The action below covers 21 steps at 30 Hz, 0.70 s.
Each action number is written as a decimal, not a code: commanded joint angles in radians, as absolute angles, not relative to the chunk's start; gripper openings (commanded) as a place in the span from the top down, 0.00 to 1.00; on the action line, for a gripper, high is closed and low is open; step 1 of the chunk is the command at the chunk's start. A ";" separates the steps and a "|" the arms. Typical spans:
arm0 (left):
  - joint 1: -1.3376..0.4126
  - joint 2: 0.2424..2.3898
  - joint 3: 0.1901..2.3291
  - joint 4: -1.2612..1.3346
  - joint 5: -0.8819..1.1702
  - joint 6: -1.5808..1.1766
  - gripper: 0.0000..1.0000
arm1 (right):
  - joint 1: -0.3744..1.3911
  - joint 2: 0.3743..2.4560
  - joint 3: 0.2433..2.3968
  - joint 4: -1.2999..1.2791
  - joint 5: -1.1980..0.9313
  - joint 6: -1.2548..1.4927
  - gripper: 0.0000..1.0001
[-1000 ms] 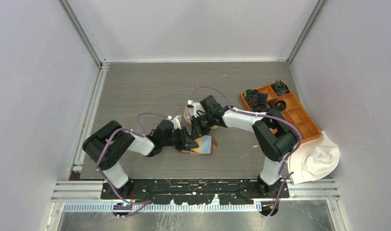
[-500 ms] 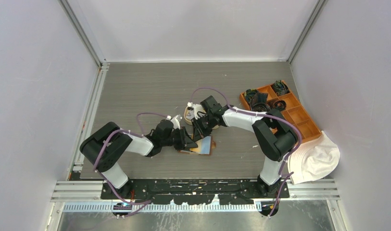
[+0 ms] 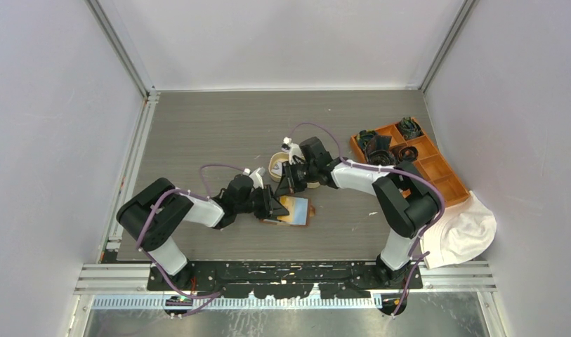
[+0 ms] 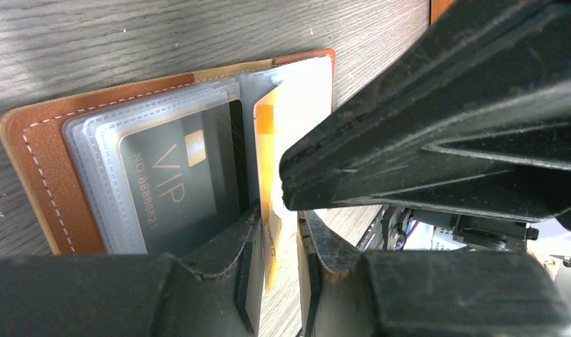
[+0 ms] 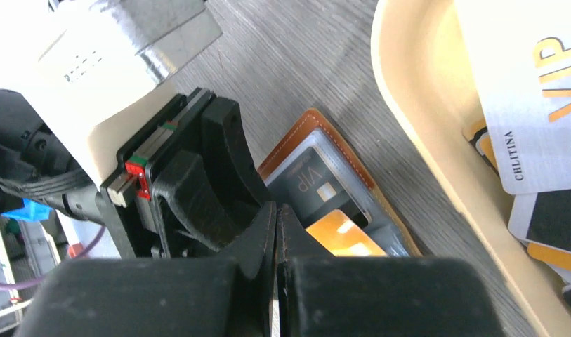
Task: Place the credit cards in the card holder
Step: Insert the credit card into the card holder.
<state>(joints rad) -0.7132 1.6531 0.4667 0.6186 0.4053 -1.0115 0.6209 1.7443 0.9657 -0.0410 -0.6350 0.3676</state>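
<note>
The brown leather card holder [image 3: 296, 210] lies open on the table, its clear sleeves up [image 4: 36, 161]. A black VIP card [image 4: 177, 182] sits in one sleeve. An orange card [image 4: 267, 161] stands half in beside it [image 5: 342, 235]. My left gripper [image 4: 279, 210] straddles that card's near end, jaws slightly apart, with table showing between the card and one pad. My right gripper [image 5: 277, 210] hangs shut just above the holder [image 5: 303, 125], nothing visible between its fingers [image 4: 409, 126]. More credit cards [image 5: 542, 105], white and orange, lie in the cream tray [image 5: 409, 119].
The cream tray [image 3: 274, 166] sits just behind the holder, partly under my right arm. An orange compartmented box [image 3: 437, 172] with dark items stands at the right. A white cloth [image 3: 468, 232] hangs over the right front corner.
My right gripper has drawn back a little from over the holder toward the tray. The holder's raised sleeve now lies lower. The left arm has stayed put.
</note>
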 commanded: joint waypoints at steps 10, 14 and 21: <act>-0.726 1.655 0.472 0.682 0.410 -0.992 0.76 | 0.659 1.799 0.996 0.008 -0.629 0.444 0.97; -0.726 1.647 0.466 0.678 0.405 -0.991 0.76 | 0.660 1.805 1.010 -0.069 -0.621 0.403 0.99; -0.726 1.643 0.467 0.672 0.398 -0.988 0.76 | 0.661 1.807 1.039 -0.176 -0.590 0.308 0.99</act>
<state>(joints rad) -0.7219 1.6539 0.4667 0.6277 0.4065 -1.0119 0.6537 1.8069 0.9924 -0.1085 -0.6106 0.3851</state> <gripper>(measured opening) 0.235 0.056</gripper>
